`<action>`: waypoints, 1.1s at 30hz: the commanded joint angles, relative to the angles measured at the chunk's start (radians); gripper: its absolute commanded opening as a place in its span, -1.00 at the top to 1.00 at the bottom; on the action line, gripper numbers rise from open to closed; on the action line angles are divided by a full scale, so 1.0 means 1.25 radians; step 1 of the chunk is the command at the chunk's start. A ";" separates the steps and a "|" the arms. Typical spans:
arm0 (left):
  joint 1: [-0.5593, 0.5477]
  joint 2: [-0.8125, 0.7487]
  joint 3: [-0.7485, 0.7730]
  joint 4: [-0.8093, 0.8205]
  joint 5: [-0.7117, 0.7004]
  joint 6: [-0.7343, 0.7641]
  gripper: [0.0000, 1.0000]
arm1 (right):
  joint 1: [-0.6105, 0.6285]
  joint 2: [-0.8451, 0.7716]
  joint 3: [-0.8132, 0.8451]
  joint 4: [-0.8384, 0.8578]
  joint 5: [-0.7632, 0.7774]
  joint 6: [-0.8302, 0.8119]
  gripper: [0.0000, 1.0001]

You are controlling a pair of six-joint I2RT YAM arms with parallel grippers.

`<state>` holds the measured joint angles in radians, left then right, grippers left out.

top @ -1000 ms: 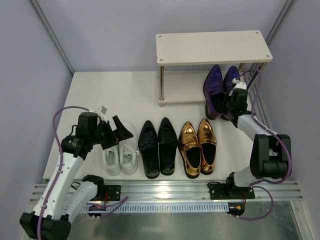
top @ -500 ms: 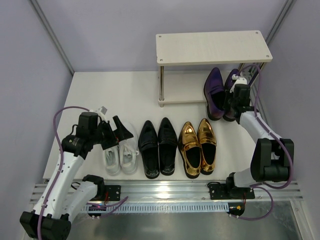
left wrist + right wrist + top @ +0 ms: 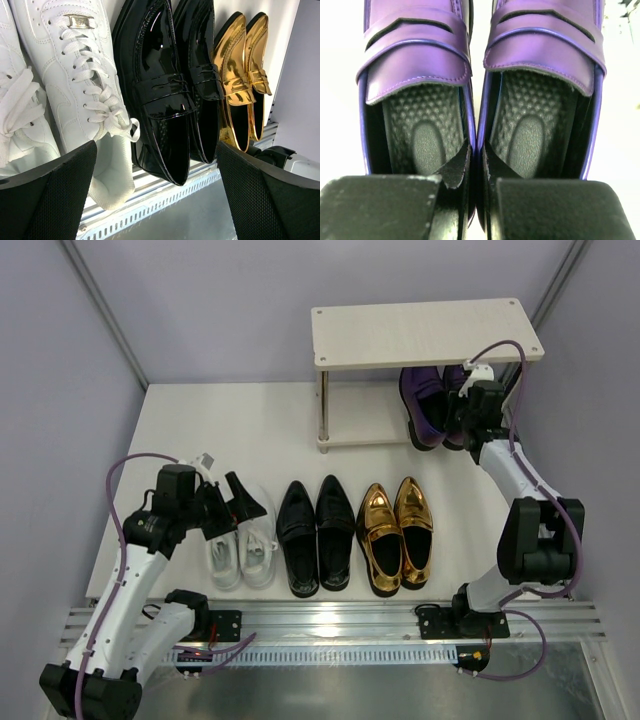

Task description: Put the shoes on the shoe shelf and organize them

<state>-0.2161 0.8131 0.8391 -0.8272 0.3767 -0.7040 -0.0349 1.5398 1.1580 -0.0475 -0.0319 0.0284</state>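
My right gripper is shut on the touching inner walls of the two dark purple loafers, holding the pair together. Their toes lie under the top board of the shoe shelf, on its right half. My left gripper hangs open over the heels of the white sneakers, with nothing between its fingers. The black loafers and gold loafers stand in a row to the right of the sneakers.
The shelf's silver right leg stands beside the purple pair. A slotted metal rail runs along the near table edge, just behind the shoes' heels. Grey walls close in on both sides and at the back.
My right gripper has carried the purple loafers away from me, from in front of the shelf to under its top board. The left arm has not moved.
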 commanded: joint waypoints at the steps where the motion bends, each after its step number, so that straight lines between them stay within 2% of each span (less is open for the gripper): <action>1: -0.003 -0.014 0.001 0.009 -0.002 -0.004 -0.99 | 0.000 0.021 0.069 0.239 0.006 -0.006 0.92; 8: -0.004 -0.022 0.000 -0.001 -0.013 0.000 -0.99 | 0.000 0.070 0.058 0.254 0.067 -0.013 0.92; 15: -0.004 -0.016 0.000 0.003 -0.009 -0.001 -0.99 | 0.000 0.080 0.038 0.265 0.066 -0.009 0.92; 24: -0.004 -0.020 0.000 -0.002 -0.011 -0.004 -0.99 | 0.000 0.049 0.057 0.304 -0.027 -0.056 0.92; 33: -0.004 -0.027 -0.010 0.008 -0.008 -0.020 -1.00 | 0.000 0.070 0.122 0.266 -0.084 -0.112 0.92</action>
<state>-0.2161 0.7979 0.8333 -0.8284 0.3664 -0.7151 -0.0364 1.6756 1.1839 0.0193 -0.0891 -0.0696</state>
